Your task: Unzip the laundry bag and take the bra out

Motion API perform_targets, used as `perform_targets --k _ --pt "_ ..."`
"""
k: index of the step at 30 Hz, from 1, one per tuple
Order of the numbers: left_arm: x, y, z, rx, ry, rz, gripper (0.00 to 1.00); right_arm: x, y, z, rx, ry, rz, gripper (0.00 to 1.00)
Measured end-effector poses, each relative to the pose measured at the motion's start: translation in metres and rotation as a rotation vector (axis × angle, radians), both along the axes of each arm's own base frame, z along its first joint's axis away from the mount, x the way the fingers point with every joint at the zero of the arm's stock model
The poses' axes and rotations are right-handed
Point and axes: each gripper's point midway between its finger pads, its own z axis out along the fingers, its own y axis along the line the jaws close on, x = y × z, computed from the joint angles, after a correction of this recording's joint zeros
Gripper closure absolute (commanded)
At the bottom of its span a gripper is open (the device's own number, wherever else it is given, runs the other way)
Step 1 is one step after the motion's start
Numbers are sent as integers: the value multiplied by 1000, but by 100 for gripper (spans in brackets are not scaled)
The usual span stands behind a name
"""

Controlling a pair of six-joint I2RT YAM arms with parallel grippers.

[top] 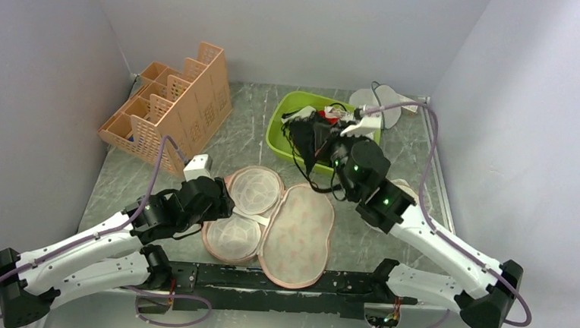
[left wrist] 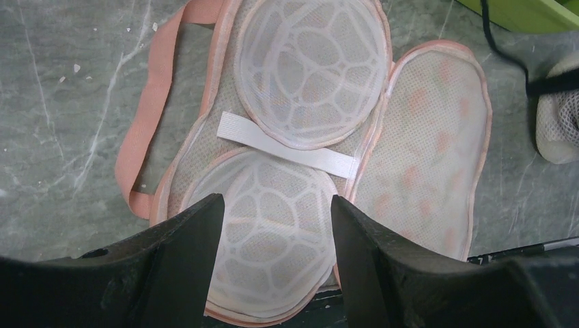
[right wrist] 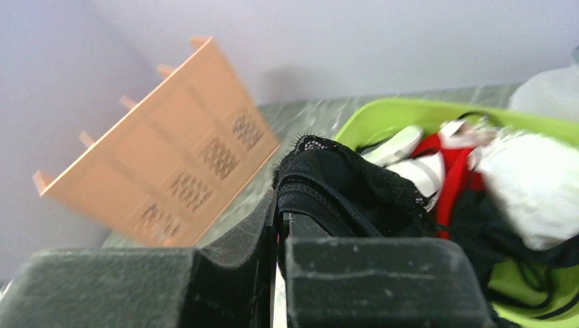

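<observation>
The laundry bag (top: 298, 233) lies unzipped and spread flat near the table's front, its printed beige flap (left wrist: 423, 137) to the right and two white mesh cups (left wrist: 311, 68) on the left half. My left gripper (left wrist: 276, 205) stands open just above the nearer cup, touching nothing; in the top view it (top: 220, 201) sits at the bag's left edge. My right gripper (right wrist: 281, 205) is shut on the black bra (right wrist: 334, 181), held at the green bin's (top: 282, 122) near edge. The bra (top: 307, 138) hangs partly over the bin, with thin straps trailing toward the table.
The green bin (right wrist: 403, 113) holds red, white and black garments. An orange slotted organizer (top: 173, 103) stands at the back left. A white object (top: 386, 101) lies at the back right. A beige mesh piece (left wrist: 556, 130) rests right of the bag. A pink strap (left wrist: 147, 102) loops off the bag's left side.
</observation>
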Motion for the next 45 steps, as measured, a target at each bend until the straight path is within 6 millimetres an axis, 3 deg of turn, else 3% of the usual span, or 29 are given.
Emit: perform_targets --k 9,13,16,19,23,27,31,36,43,45 --pt "0 0 3 -4 -4 0 30 100 -46 64 -14 -107 -293 100" --pt "2 -2 12 -20 -17 2 30 141 -55 65 -26 -128 -353 100" --pt "2 -2 14 -26 -21 2 30 163 -53 37 -34 -92 -341 100" --pt "2 -2 14 -27 -21 2 30 172 -48 -22 -62 -23 -300 100" --pt "2 -3 15 -30 -21 0 30 167 -38 -114 -119 128 -231 100" --pt "2 -3 15 -29 -20 -1 30 148 -35 -172 -121 251 -181 100" --pt "2 -4 12 -24 -12 -5 30 133 -40 -201 -97 311 -169 100" --pt "1 -8 7 -13 8 -14 30 143 -61 -216 -71 353 -197 98" --pt "-1 -11 7 -23 17 -36 29 131 -61 -226 -106 418 -142 54" --pt "-2 -15 10 -38 11 -54 14 125 -60 -216 -116 408 -113 40"
